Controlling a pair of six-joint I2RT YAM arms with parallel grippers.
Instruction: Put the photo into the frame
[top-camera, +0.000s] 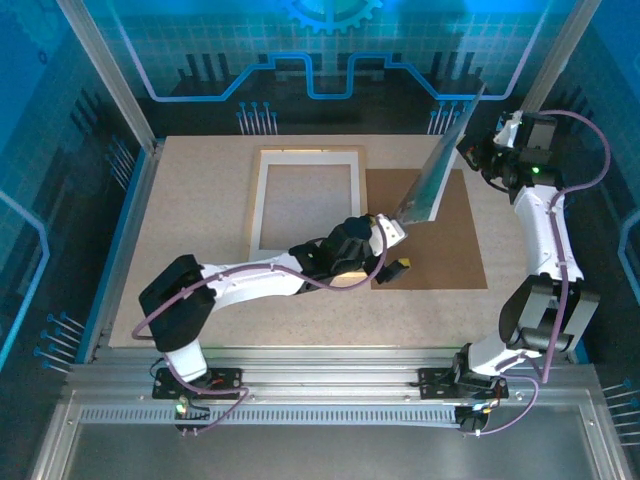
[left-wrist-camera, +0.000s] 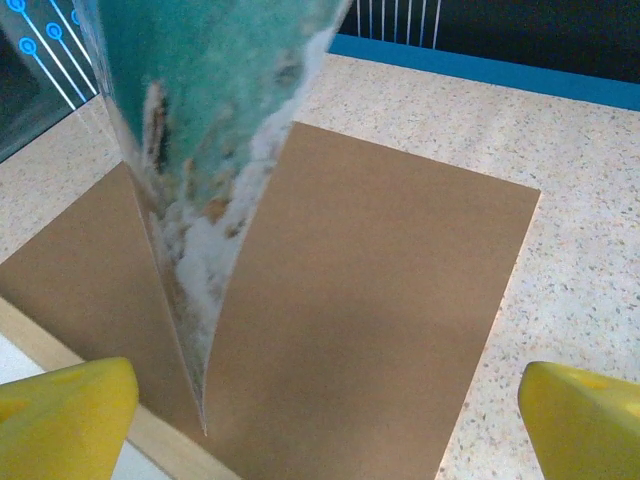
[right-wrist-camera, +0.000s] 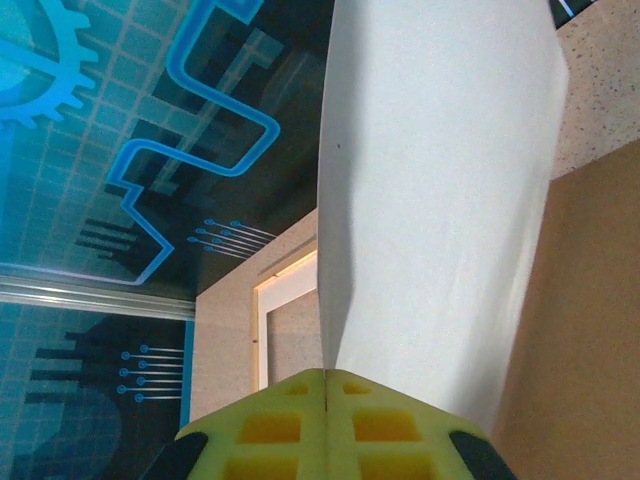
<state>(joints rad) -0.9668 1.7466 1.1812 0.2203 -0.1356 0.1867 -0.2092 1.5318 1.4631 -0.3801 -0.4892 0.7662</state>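
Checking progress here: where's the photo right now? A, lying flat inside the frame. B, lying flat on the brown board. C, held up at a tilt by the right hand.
C: the right hand is shut on the photo, which stands tilted over the brown board, outside the frame.

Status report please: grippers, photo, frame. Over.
Right gripper shut on photo, tilted up on a corner. Left gripper open near that corner. Frame flat, no photo inside; left arm over its near corner.
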